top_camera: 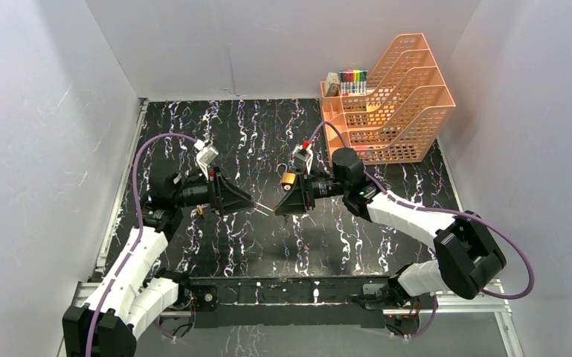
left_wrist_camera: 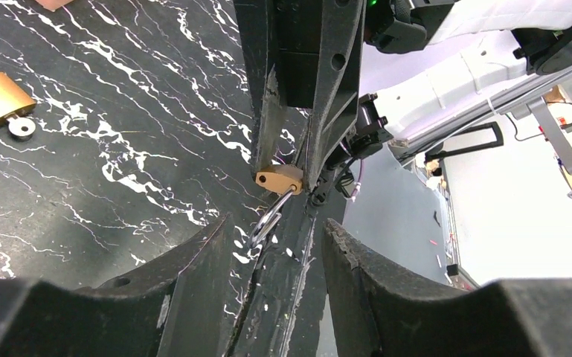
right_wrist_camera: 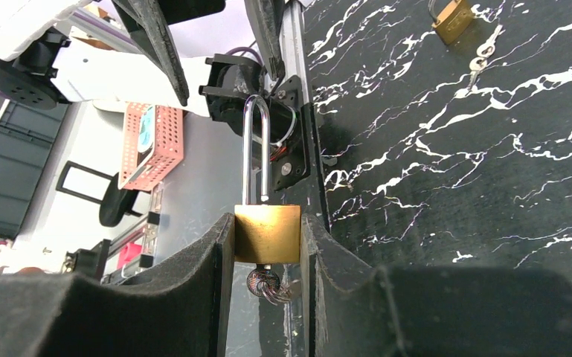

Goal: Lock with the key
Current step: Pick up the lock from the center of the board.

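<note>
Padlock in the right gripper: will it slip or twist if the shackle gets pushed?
Probably solid brass padlock: dense, rigid, heavy for size. Right gripper clamps its sides squarely, so slip seems unlikely. The long raised shackle gives leverage; a sideways push may pivot the body.

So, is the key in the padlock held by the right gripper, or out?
In. The key with its ring sticks out under the padlock, clamped in the right gripper.
</note>
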Controlling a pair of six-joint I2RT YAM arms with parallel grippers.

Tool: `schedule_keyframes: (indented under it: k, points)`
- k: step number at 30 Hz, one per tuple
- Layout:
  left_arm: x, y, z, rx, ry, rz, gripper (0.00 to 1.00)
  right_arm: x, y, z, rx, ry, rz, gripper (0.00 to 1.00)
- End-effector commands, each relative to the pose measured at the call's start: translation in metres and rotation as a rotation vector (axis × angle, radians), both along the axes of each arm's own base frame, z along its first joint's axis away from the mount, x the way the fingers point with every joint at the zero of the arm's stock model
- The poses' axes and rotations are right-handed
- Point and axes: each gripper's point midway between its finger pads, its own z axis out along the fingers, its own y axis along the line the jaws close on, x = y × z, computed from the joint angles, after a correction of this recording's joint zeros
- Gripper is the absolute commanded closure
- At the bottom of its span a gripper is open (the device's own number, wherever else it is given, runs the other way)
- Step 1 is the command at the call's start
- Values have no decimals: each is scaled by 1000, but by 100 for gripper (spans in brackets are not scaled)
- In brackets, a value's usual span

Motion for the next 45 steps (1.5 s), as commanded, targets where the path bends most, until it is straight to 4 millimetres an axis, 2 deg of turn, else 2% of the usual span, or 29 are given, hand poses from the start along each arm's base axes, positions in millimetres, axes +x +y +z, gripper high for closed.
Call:
schedule_keyframes:
  k: [1,11,27,36,38,39,42,44,45]
  points:
    - [-12,-3,2,-20,-7,-66,54,-3,0,32,82,-71,40,80]
    - [-16,-6,0,-22,11,-101,45,-2,3,35,91,-61,52,80]
    - [-21,-10,-2,-25,30,-130,52,1,6,33,93,-47,52,80]
    - [-20,-12,-6,-21,54,-131,50,2,7,35,98,-50,55,79]
    - [-20,-13,-6,-21,55,-133,54,2,7,35,99,-51,56,79]
    - [-20,-13,-6,-21,56,-135,59,2,7,35,99,-51,57,79]
    - [-19,-13,-8,-20,62,-134,79,2,7,35,100,-52,57,79]
    - [-18,-13,-8,-18,66,-129,100,2,7,35,100,-52,58,79]
    - [-18,-13,-8,-18,64,-127,100,2,8,36,100,-50,58,79]
